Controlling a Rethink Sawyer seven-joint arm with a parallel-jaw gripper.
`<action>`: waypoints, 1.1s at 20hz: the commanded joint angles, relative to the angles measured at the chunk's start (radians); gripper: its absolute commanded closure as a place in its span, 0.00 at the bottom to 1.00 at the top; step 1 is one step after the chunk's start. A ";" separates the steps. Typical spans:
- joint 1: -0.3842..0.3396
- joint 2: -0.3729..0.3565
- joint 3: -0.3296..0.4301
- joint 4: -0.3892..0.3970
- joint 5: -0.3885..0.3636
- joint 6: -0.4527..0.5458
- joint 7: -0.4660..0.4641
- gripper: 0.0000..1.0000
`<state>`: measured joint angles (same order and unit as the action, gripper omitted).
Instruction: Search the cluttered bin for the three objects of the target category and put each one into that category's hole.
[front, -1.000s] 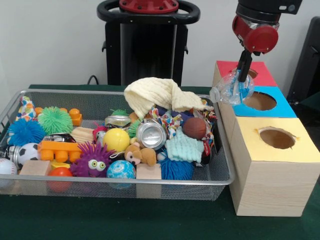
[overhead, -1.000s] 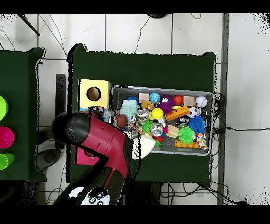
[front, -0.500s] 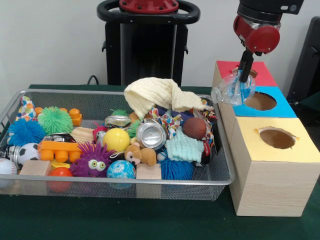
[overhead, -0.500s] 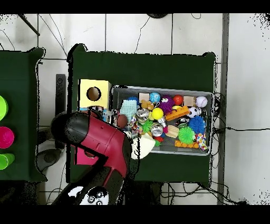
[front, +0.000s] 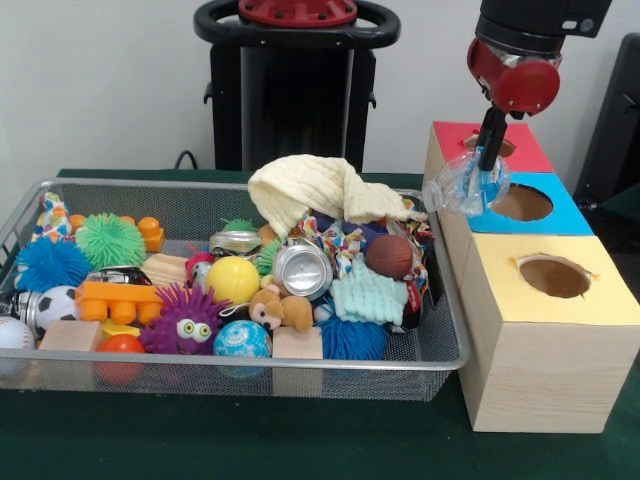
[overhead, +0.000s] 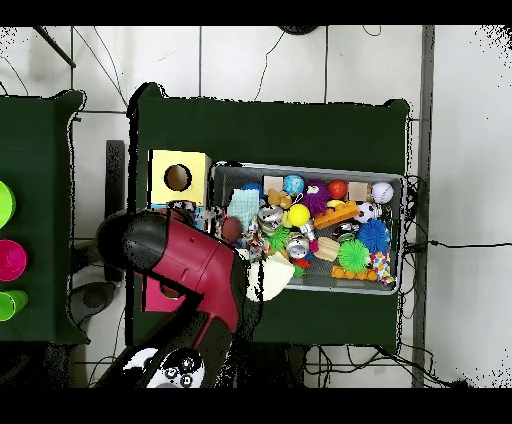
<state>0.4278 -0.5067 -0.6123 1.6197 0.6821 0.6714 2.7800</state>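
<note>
In the front view my gripper (front: 487, 160) hangs over the left edge of the blue box (front: 548, 222), shut on a crumpled clear plastic bottle (front: 462, 184). The bottle hangs between the wire bin's right end and the blue box's round hole (front: 519, 202). A crushed silver can (front: 301, 270) lies mid-bin below a cream towel (front: 315, 193). In the overhead view the red arm (overhead: 185, 262) covers the gripper, the bottle and most of the boxes; only the yellow box (overhead: 178, 178) shows fully.
The wire bin (front: 230, 368) holds spiky balls, a yellow ball (front: 233, 279), an orange brick (front: 119, 301), wooden blocks, a teddy (front: 281, 309) and a brown ball (front: 389, 256). A red box (front: 520, 147) stands behind the blue one, a yellow box (front: 555, 290) in front. Coloured cups (overhead: 9, 258) stand on a side table.
The gripper with the bottle has moved slightly down. Bin contents have not moved.
</note>
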 joint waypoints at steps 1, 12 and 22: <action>-0.022 0.026 0.034 -0.018 0.023 0.104 0.315 1.00; 0.002 0.027 0.021 -0.026 0.027 0.126 0.355 1.00; 0.000 0.027 0.017 -0.029 0.030 0.134 0.354 1.00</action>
<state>0.4446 -0.5067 -0.6355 1.6184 0.6821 0.6940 2.7968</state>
